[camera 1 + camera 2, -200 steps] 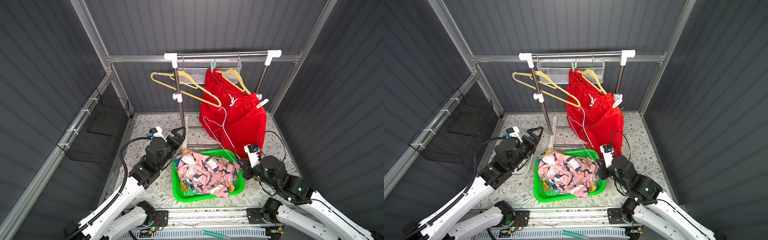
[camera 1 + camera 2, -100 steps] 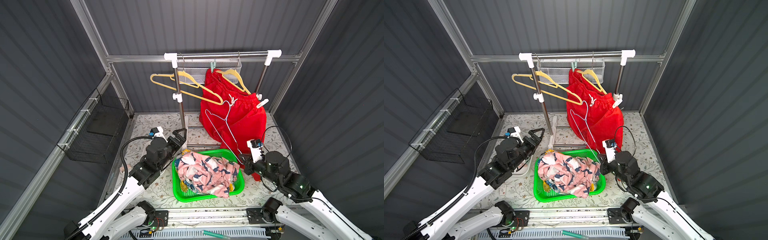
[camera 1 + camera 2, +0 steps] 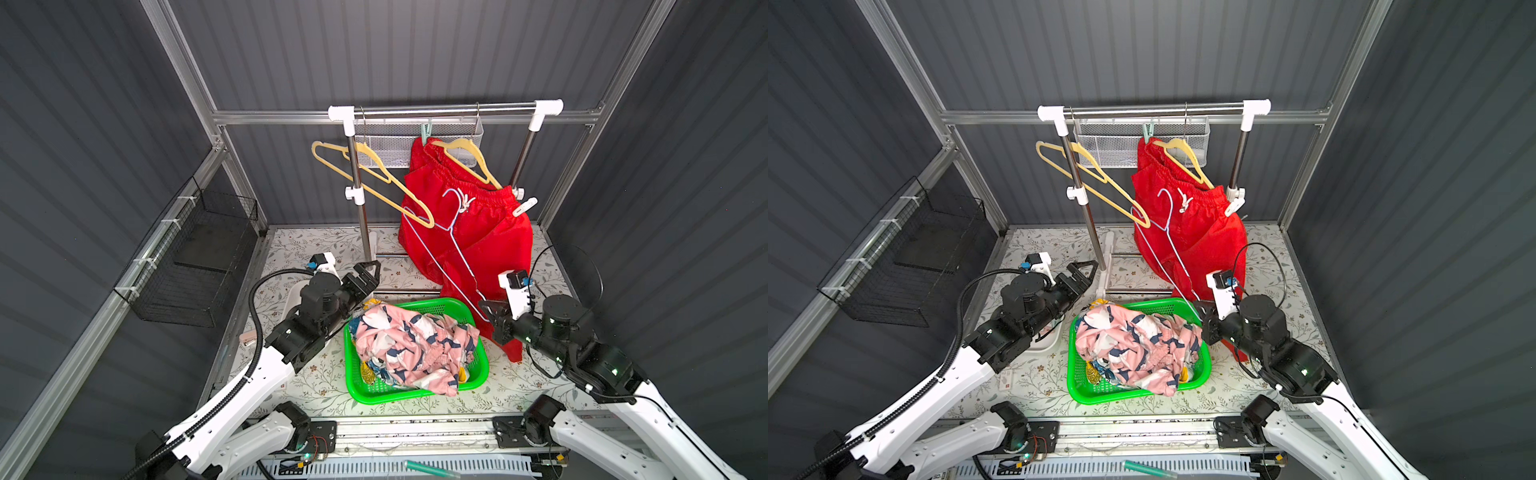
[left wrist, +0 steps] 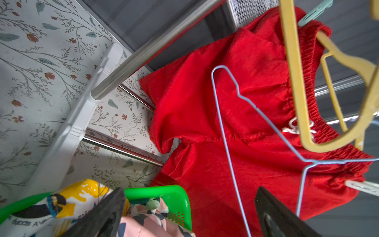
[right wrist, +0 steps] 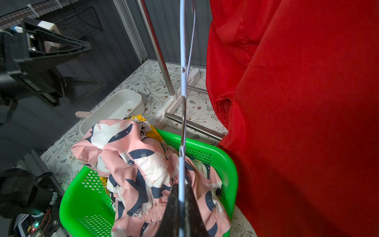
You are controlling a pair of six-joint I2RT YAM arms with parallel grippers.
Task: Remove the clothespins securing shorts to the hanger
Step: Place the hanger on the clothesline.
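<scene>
Right wrist view looks up along a thin pale-blue wire hanger (image 5: 183,82), and the right gripper (image 5: 181,190) has its jaws pinched tight on that wire low down, near a corner. To my eye that is the weak spot: a skinny round wire held at one end can swivel in the pinch, so the long free part may swing when the arm moves. Its hook sits right by the white drawstring (image 3: 467,203) of the plain red shorts (image 3: 498,249) and near the curled tip of an empty yellow plastic hanger (image 3: 428,222); either could catch it.

The red shorts hang on a second yellow plastic hanger (image 3: 459,145), steeply tilted under the steel rail (image 3: 444,110), with a mint-green clothespin (image 3: 425,132) at the high end of the waistband and a white clothespin (image 3: 524,207) at the low end. One red leg drapes down by the right arm, touching or just beside it, I can't tell. If the arm drags that cloth, the pull goes to the pegs and the hanger might hop off the rail.

The left gripper (image 3: 369,268) stands wide apart and empty, low beside the rack's post (image 3: 363,226), well apart from both pegs. Should the mint peg come off first, I reckon the waistband slides downhill and bunches on the white one. The pink shark-print shorts (image 3: 411,345) lie in the green plastic basket (image 3: 374,397), no peg showing on them.
</scene>
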